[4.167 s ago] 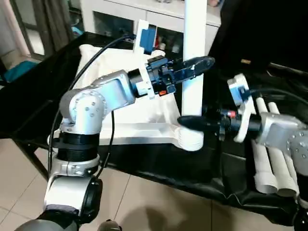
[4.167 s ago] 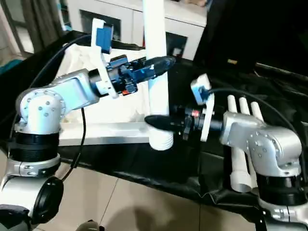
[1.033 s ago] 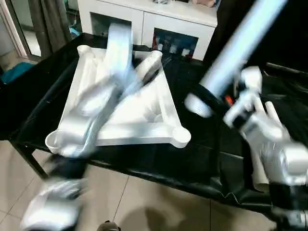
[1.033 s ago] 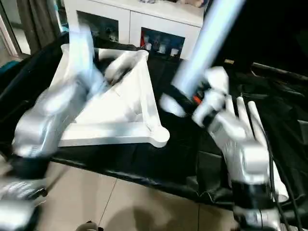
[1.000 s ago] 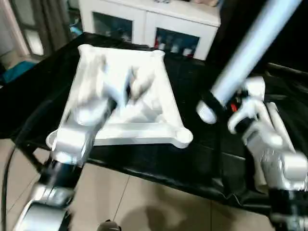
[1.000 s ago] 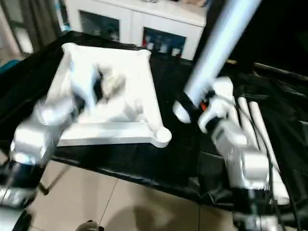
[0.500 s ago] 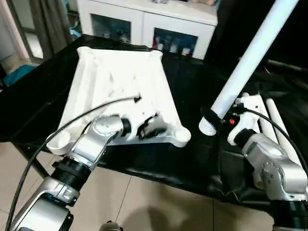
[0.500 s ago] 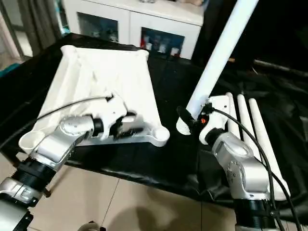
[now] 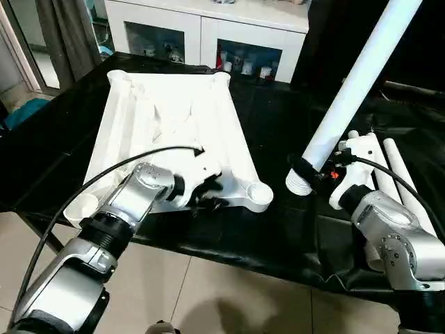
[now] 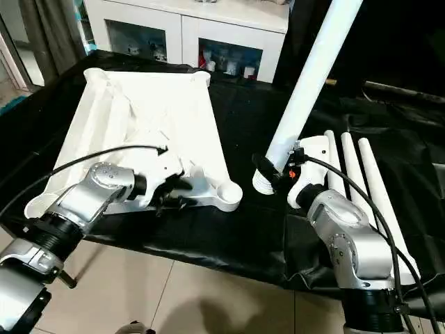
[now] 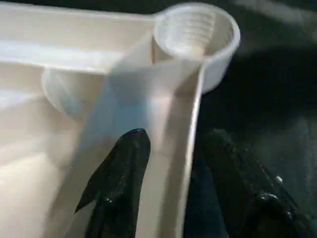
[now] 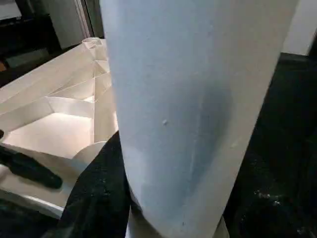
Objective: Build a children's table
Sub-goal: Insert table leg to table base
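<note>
left gripper (image 11: 163, 198) now straddling tabletop (image 9: 174, 118) rim by near socket (image 11: 195, 34), pinching | right gripper (image 9: 309, 174) clamps leg (image 9: 354, 90), lifted clear | top steadied, leg awaits seating

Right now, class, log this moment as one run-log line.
left gripper: straddling tabletop rim near corner socket | right gripper: holding leg tilted | spare legs: on black table

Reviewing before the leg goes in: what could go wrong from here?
1. The leg is held near its threaded end, most of it leaning up beyond the right gripper; it could pivot in the jaws.
2. The left gripper straddles only the tabletop rim beside the corner socket; the top could slide on the black cloth.
</note>
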{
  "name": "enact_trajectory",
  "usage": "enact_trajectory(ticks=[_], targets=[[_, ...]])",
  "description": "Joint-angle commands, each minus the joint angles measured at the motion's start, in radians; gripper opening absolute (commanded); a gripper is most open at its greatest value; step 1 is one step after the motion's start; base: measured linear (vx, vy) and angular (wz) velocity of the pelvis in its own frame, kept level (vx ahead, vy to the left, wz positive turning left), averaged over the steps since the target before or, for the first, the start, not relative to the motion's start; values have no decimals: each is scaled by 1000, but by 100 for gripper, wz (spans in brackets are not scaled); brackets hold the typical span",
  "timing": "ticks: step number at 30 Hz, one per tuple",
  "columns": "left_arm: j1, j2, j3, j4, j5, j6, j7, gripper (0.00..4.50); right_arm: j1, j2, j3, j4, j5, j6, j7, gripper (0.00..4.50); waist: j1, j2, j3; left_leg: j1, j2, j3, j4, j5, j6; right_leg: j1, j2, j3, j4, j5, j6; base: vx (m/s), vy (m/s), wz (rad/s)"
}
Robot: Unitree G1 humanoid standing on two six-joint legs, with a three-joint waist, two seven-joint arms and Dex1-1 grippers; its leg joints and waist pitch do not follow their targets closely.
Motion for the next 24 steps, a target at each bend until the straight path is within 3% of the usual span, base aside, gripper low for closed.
enact_trajectory(ticks=[1,2,3,5,6,10,12,20,24], targets=[[-14,5,-2,8,19,6,-15,185,5,-14,-2,-20,-10,12,4,193,1,10,-71,13,41,-13,-73,-182,-13,57,-82,59,-74,-234,-146,0,0,0],[-16,5,11,17,18,10,-24,176,2,-15,0,-19,-6,16,8,193,1,10,-71,14,40,-13,-73,-190,-14,57,-82,59,-76,-249,-142,0,0,0],[-17,5,12,18,18,10,-25,160,2,-15,1,-19,-6,17,9,193,0,4,-71,13,40,-11,-72,-188,-11,57,-82,59,-78,-255,-140,0,0,0],[-18,5,22,24,21,7,-29,142,1,-15,3,-18,-8,18,11,193,2,6,-70,14,41,-13,-73,-188,-10,55,-84,58,-79,-281,-133,0,0,0],[-19,4,29,27,19,7,-28,142,-1,-13,4,-17,-6,20,12,193,0,-1,-69,13,42,-12,-74,-192,-11,55,-84,58,-80,-286,-130,0,0,0],[-17,4,49,17,-8,11,-39,97,-8,-10,7,-12,-1,22,16,193,1,3,-70,12,41,-13,-73,-186,-9,55,-85,59,-79,-288,-129,0,0,0],[-13,6,50,6,-10,18,-51,82,-11,-10,10,-6,-2,21,20,193,3,-3,-69,11,41,-12,-73,-179,-5,54,-86,58,-77,-291,-129,0,0,0],[3,12,38,8,21,3,-73,29,-20,-13,17,2,-2,21,31,193,3,-4,-68,11,42,-12,-75,-178,-3,52,-86,59,-81,-314,-114,0,0,0],[9,22,16,11,47,-8,-77,11,-26,-14,19,6,-3,23,39,193,-1,-5,-70,7,41,-13,-74,-156,0,56,-86,59,-76,-275,-119,0,0,0]])
